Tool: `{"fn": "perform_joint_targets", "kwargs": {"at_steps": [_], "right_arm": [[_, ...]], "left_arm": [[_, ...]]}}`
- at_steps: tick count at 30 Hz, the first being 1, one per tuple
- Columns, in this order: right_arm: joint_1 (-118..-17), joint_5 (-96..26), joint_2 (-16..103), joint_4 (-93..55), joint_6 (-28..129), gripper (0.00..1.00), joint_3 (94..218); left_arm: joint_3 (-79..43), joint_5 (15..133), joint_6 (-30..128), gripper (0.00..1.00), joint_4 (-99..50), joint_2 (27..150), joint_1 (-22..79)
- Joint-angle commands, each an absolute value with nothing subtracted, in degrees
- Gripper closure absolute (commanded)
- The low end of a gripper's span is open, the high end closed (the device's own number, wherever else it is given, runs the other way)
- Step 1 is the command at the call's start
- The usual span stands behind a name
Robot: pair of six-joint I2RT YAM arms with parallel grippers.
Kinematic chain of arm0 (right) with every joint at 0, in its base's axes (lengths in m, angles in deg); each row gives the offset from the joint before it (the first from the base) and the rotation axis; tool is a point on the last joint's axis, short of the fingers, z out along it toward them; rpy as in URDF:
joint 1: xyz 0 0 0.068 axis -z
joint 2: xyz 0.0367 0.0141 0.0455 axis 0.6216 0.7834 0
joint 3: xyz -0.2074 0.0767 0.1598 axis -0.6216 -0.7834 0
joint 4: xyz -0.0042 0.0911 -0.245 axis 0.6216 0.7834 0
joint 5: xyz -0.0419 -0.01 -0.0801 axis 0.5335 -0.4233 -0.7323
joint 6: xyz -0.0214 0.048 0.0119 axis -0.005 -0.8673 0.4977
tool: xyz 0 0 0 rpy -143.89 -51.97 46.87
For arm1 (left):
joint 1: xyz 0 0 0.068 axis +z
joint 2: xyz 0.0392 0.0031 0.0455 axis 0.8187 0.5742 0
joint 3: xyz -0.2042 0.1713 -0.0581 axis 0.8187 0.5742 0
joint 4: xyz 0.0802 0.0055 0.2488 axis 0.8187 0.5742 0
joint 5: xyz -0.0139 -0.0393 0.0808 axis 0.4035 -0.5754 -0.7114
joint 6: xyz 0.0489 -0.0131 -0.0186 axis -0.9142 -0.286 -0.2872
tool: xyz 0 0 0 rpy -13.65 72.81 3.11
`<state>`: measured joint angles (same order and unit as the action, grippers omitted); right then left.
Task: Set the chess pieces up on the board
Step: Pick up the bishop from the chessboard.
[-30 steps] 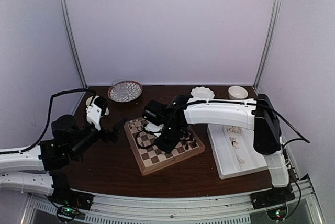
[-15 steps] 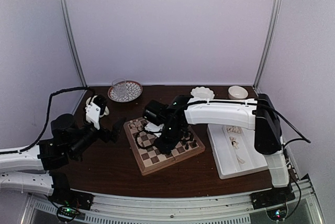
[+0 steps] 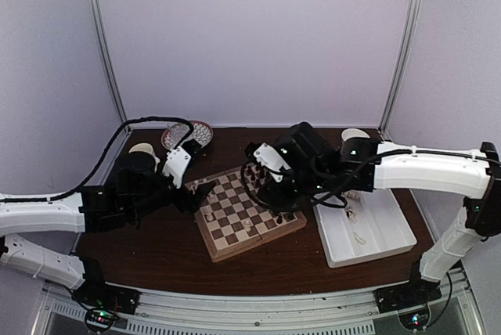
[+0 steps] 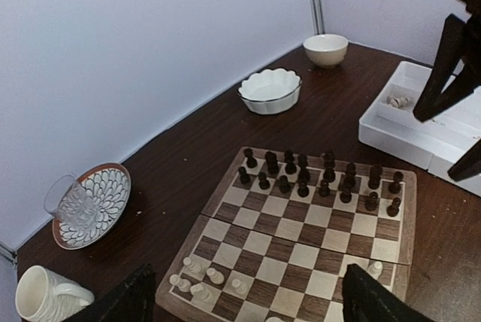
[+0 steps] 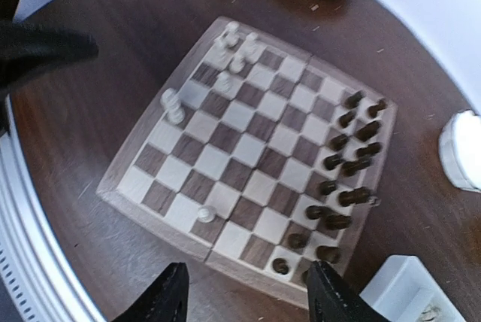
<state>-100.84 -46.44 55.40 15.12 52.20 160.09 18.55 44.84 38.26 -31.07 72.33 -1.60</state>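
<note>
**kit_b:** Both arms have shifted in the last second. The right arm was bent low over the board. Now it's pulled up and back toward the tray side. The right gripper went from pinched to fingers spread wide, nothing between them. The left arm swung in from the table's left, so the left gripper hangs at the board's left corner, also spread and empty.

**mo77:** so a piece just got dropped off?

**kit_b:** That's my read. One of the chess pieces stands alone near the board's near edge, about where the right fingers were. Might be the left arm's turn next, can't say.

**mo77:** counts?

**kit_b:** Big to small:
- two arms
- one board mid-table
- one white tray just right of the board
- one patterned plate carrying one glass
- one scalloped bowl
- one small bowl
- one mug
- dark pieces: sixteen, two full rows on the far side
- cream ones on the board: seven as best I can count, five bunched at one corner

A few more lie in the tray, too small to count. Plenty left to place, I'd say.
</note>
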Motion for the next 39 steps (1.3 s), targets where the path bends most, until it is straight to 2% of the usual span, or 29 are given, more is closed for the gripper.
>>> {"fn": "perform_joint_targets", "kwargs": {"at_steps": [1,5,10,14,23,39], "right_arm": [[-100.8,-63.5,46.2,-2.5,52.4,0.43,145.7],[-100.6,-75.2,40.4,-18.0,51.8,0.42,129.8],[-98.1,-86.1,39.1,-21.2,45.6,0.43,125.6],[-94.3,-83.3,36.9,-23.1,40.8,0.44,122.4],[-92.8,-82.2,29.9,-27.7,40.1,0.44,116.8],[-92.6,-78.7,31.6,-26.9,40.5,0.44,118.3]], "left_arm": [[8.7,56.4,43.3,0.17,-19.1,80.8,-1.3],[3.0,62.7,45.0,0.21,-13.5,87.4,-1.9],[-6.5,63.8,45.4,0.30,-2.0,96.7,-3.1],[-10.4,62.9,45.5,0.34,1.3,102.6,-3.8],[-15.5,62.4,45.6,0.42,3.7,110.1,-4.0],[-22.7,64.7,45.3,0.55,8.7,118.0,-4.0]]}}
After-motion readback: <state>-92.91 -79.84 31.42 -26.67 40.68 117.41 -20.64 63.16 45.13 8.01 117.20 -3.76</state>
